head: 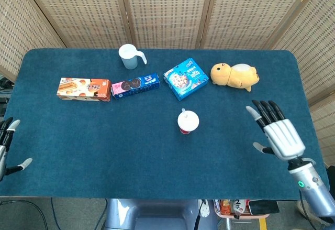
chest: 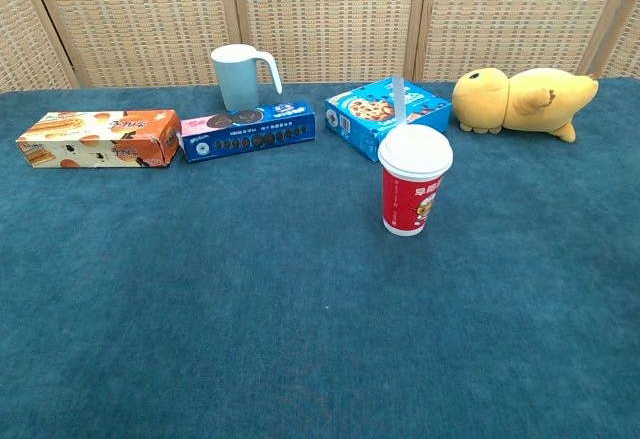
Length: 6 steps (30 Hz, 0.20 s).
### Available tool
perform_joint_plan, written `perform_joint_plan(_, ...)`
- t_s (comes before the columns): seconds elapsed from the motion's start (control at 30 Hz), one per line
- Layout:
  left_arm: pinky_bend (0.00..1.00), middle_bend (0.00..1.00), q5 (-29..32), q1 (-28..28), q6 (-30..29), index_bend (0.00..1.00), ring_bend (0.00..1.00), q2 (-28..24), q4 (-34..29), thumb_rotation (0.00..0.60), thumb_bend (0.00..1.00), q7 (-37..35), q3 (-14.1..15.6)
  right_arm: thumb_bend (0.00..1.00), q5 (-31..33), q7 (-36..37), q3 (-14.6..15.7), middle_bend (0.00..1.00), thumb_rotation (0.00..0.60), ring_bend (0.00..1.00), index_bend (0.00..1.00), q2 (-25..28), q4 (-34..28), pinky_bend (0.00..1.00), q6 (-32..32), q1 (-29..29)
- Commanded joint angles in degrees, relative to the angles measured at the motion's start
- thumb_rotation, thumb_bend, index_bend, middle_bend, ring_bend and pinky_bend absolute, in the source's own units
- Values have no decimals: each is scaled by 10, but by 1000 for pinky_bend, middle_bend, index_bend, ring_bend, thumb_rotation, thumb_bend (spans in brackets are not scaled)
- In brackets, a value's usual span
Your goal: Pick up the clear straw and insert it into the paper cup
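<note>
Straw (chest: 398,99) work looks finished, judging by how things lie: the clear tube stands through the lid of the paper cup (chest: 414,192), leaning a little toward the back, and the cup sits upright near the middle of the blue counter (head: 104,146). Reading from the left, the left hand (head: 6,145) hangs at the counter's left edge, only partly in the head view, its fingers apart with nothing between them so far as can be seen. Along the back row lie an orange biscuit box (chest: 98,138), a blue cookie box (chest: 247,130) touching it end to end, a pale mug (chest: 237,77) behind them, and a tilted blue snack box (chest: 387,117) just behind the cup. Further right a yellow plush toy (chest: 520,101) lies on its side. At the far right the right hand (head: 277,130) is released, fingers spread wide and empty, well apart from the cup; the chest view does not show it at all. As a judgement, the step in hand is the retreat after insertion, and the next move calls for little more than parking both arms clear without brushing the cup or toy
</note>
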State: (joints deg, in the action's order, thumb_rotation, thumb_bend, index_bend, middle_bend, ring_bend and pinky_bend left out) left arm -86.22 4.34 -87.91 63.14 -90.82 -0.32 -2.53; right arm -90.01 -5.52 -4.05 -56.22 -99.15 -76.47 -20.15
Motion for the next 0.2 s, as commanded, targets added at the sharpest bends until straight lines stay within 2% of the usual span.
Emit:
perform_joint_plan(0.03,0,0,-4,-3,-4,0,0,2,4,600,94,1,2,0,-14,-5,37,0,600,0,0,-28,16,0,-80,70)
perform_joint_plan(0.2,0,0,-11,-5,-7,0,0,6,8,600,94,3,6,0,-25,4,44,0,600,0,0,-73,70,0,-137,111)
